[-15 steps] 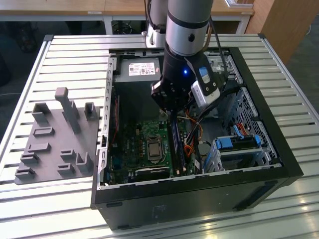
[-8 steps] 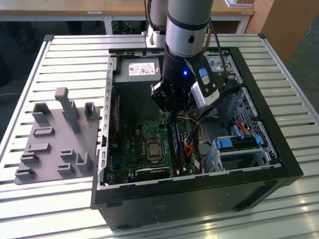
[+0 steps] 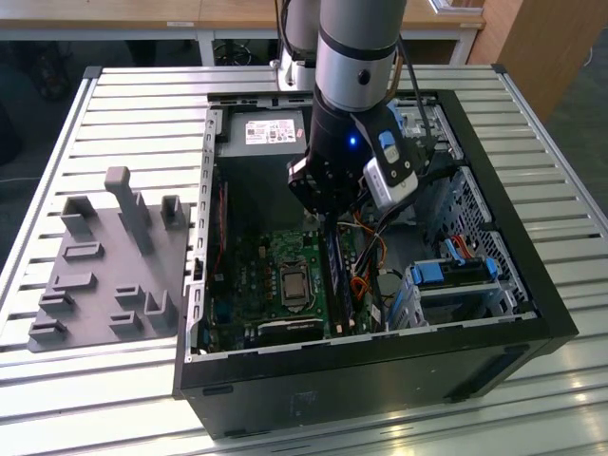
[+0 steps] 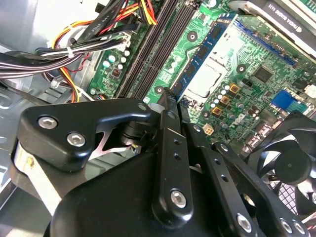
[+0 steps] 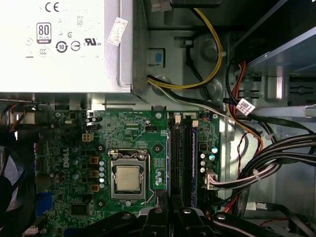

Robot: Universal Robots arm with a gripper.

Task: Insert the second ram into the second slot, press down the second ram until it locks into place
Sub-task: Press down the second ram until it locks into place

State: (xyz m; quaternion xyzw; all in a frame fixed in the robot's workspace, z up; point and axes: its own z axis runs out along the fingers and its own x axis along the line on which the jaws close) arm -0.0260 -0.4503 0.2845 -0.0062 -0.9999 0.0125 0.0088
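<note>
The second ram (image 4: 210, 49) is a thin blue stick with black chips. It is held upright above the memory slots and appears edge-on as a blue strip (image 5: 168, 158) in the first wrist view. My gripper (image 4: 168, 101) is shut on that stick, holding it between the fingertips. From the exterior view, the gripper (image 3: 328, 220) reaches down into the open computer case over the slots. Another blue stick (image 5: 193, 153) sits two slots away.
The silver power supply (image 5: 59, 44) lies beyond the motherboard. Bundles of black and coloured cables (image 5: 266, 158) run beside the slots. A black fan (image 4: 291, 163) sits close to the gripper. A drive cage (image 3: 456, 275) is at the exterior view's right; a grey fixture plate (image 3: 109, 266) lies outside the case.
</note>
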